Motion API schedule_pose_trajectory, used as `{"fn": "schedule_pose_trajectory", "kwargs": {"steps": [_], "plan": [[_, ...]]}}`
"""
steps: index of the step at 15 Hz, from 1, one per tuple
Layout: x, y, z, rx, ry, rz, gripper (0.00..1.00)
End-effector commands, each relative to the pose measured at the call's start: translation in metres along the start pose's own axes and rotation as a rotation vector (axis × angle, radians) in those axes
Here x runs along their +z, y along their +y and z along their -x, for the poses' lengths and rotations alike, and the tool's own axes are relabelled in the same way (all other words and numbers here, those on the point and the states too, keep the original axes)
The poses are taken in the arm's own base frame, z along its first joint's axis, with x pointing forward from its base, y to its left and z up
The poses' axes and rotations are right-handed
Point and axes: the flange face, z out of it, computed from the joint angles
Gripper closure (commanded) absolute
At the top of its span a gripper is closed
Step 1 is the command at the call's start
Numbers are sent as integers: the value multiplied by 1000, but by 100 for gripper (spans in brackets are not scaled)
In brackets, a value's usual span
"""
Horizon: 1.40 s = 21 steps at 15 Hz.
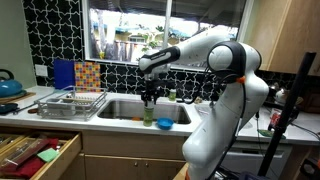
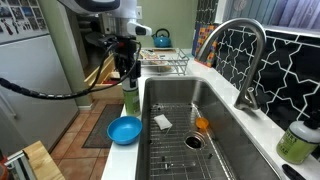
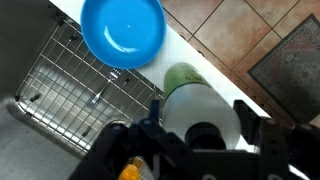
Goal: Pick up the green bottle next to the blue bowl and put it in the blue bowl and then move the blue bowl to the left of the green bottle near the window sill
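A green bottle with a white label (image 3: 184,78) stands upright between my gripper's (image 3: 202,112) two fingers, which are closing on its sides near the top. It is on the counter strip at the sink's front edge, in both exterior views (image 1: 149,113) (image 2: 130,99); I cannot tell whether it touches the counter. The blue bowl (image 3: 123,30) sits empty right beside it on the same strip (image 1: 163,124) (image 2: 125,130). A second green bottle (image 1: 171,95) (image 2: 295,142) stands behind the sink near the window sill.
The steel sink (image 2: 230,150) holds a wire grid, a white sponge (image 2: 163,122) and an orange item (image 2: 203,125). The faucet (image 2: 245,60) rises behind it. A dish rack (image 1: 70,102) and a blue kettle (image 1: 8,85) stand beside the sink. A drawer (image 1: 35,155) is open below.
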Motion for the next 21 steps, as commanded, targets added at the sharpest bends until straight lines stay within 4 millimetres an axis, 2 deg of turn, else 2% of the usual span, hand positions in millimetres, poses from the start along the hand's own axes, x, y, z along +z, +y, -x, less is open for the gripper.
{"fn": "schedule_pose_trajectory", "kwargs": {"steps": [1, 4, 8, 12, 15, 18, 21], "plan": [[5, -3, 0, 17, 7, -30, 56], [-1, -7, 1, 13, 8, -40, 57], [-34, -10, 5, 10, 36, -30, 57], [-75, -1, 20, 15, 21, -12, 57], [-91, 16, 39, 28, -37, 30, 57], [-90, 33, 53, 27, -79, 63, 57], [-74, 45, 62, 4, -94, 61, 57]]}}
